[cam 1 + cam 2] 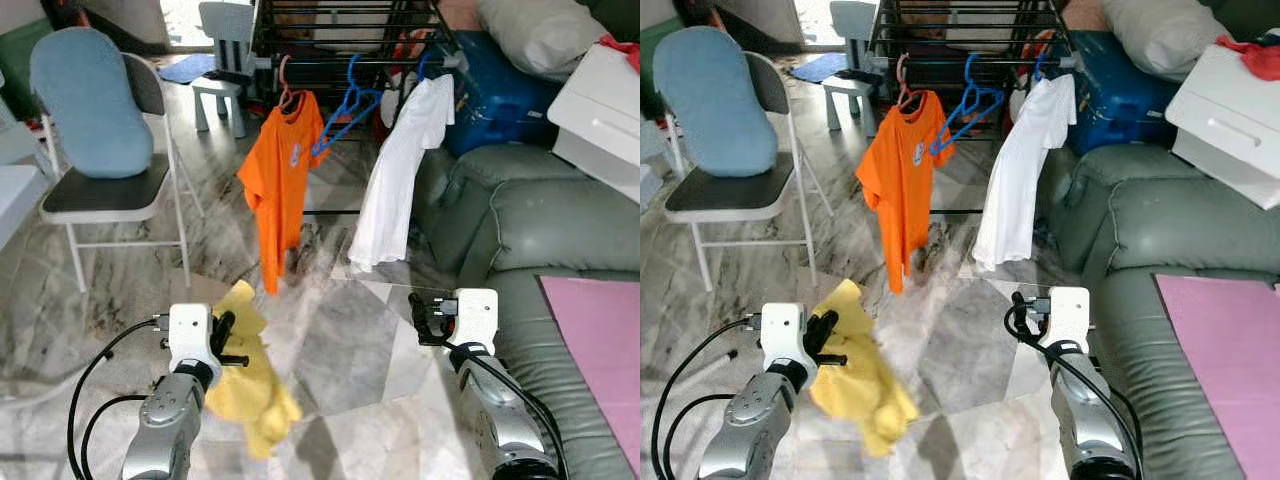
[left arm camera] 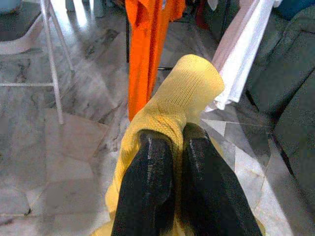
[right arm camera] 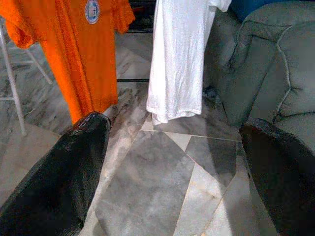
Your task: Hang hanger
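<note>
Ahead of both end effectors, empty blue hanger [image 1: 345,105] hung on rack rail [image 1: 340,62]; probably light, stiff, slippery, so grip its neck. Left end effector [image 2: 172,147] pinched yellow cloth [image 1: 248,380]; right end effector [image 3: 172,162] gaped wide, empty

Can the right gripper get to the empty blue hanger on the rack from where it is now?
Probably not yet. The right gripper is open and free, with bare floor ahead, but the blue hanger hangs well beyond it on the rack, between the orange shirt and white shirt.
</note>
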### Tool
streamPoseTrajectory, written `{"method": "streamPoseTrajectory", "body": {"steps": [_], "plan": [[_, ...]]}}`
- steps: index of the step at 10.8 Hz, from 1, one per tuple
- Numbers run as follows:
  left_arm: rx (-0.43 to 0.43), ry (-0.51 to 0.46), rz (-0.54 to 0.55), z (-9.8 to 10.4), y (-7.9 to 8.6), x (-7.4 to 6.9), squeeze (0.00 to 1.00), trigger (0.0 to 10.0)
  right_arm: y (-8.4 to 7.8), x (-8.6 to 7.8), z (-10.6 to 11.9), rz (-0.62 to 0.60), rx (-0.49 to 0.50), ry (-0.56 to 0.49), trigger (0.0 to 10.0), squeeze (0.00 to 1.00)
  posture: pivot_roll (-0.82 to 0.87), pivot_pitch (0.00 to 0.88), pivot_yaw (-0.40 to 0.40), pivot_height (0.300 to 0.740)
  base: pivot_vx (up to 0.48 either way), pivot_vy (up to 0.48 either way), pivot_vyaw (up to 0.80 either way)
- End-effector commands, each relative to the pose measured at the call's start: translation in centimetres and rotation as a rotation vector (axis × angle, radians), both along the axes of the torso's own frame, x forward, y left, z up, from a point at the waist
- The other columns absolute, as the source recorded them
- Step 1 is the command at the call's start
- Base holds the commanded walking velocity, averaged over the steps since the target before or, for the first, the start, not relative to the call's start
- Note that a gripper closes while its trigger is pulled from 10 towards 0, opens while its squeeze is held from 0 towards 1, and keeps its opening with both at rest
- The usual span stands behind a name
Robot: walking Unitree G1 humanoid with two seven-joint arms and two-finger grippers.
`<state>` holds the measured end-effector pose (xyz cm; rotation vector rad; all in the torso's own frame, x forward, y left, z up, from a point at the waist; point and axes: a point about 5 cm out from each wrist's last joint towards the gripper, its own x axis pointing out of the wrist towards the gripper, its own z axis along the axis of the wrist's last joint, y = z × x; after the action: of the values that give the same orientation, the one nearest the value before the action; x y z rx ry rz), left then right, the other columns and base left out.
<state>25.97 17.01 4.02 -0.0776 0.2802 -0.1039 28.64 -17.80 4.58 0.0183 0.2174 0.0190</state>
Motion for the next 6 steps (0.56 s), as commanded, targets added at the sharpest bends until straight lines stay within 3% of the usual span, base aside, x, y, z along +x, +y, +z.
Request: {"method": "streamPoseTrajectory", "body": {"steps": [1, 6], "plan": [[0.008, -0.024, 0.008, 0.50, 0.27, 0.42, 0.00, 10.0, 0.30, 0.22, 0.16, 0.015, 0.010, -0.004, 10.0, 0.00, -0.10, 0.026, 0.003, 0.740, 0.000, 0.285, 0.00], [0.014, -0.016, 0.004, 0.43, 0.39, 0.57, 0.00, 10.0, 0.45, 0.39, 0.06, 0.017, 0.018, -0.001, 10.0, 0.00, -0.10, 0.027, 0.009, 0.740, 0.000, 0.289, 0.00]]}}
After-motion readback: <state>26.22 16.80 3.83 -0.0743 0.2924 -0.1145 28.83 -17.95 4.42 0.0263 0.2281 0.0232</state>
